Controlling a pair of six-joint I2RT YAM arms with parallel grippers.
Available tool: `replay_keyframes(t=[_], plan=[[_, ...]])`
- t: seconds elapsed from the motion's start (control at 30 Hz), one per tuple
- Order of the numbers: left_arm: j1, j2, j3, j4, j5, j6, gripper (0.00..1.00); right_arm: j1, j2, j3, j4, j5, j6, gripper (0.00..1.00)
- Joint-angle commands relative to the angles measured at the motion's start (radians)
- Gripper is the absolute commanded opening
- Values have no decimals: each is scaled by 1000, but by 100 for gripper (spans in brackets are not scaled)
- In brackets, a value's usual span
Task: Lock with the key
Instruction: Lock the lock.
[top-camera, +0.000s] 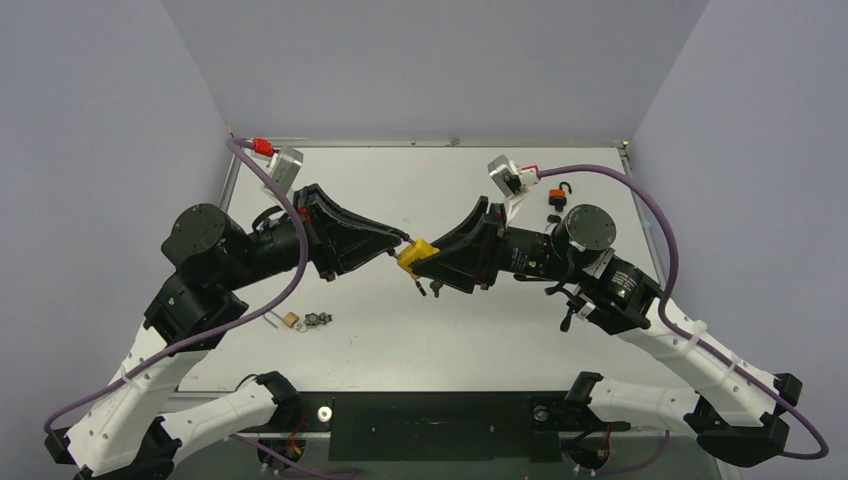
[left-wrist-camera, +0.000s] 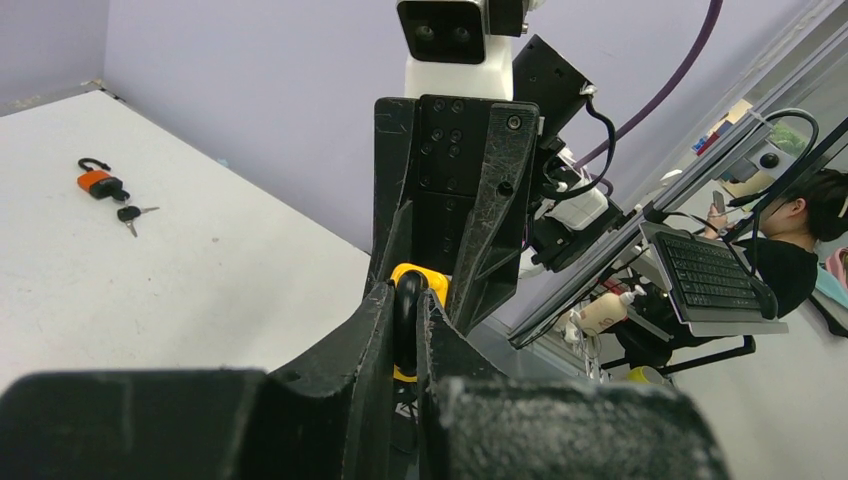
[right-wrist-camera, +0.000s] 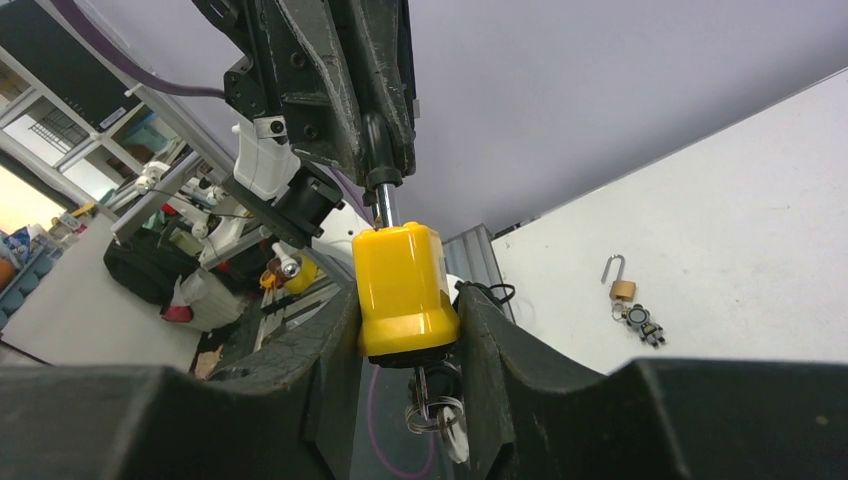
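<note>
The yellow padlock (right-wrist-camera: 405, 290) is clamped in the right jaws, its long axis aimed at the left jaws, which are closed on the shackle (right-wrist-camera: 386, 203). A key (right-wrist-camera: 432, 408), apparently inserted, hangs beneath the padlock's base.

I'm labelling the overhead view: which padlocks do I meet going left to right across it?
Brass padlock → yellow padlock → orange padlock.
</note>
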Motion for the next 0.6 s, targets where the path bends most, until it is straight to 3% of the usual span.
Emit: replay_keyframes(t=[0.0, 0.17, 0.57], plan=[[7, -17, -15, 62, -3, 4, 0, -14, -13, 54, 161, -21, 19, 0], [-14, -19, -32, 77, -15, 3, 0, -29, 5, 71, 175, -19, 28, 0], [-67, -25, -54, 89, -34, 53, 0, -73, 26, 38, 393, -105, 208, 0]])
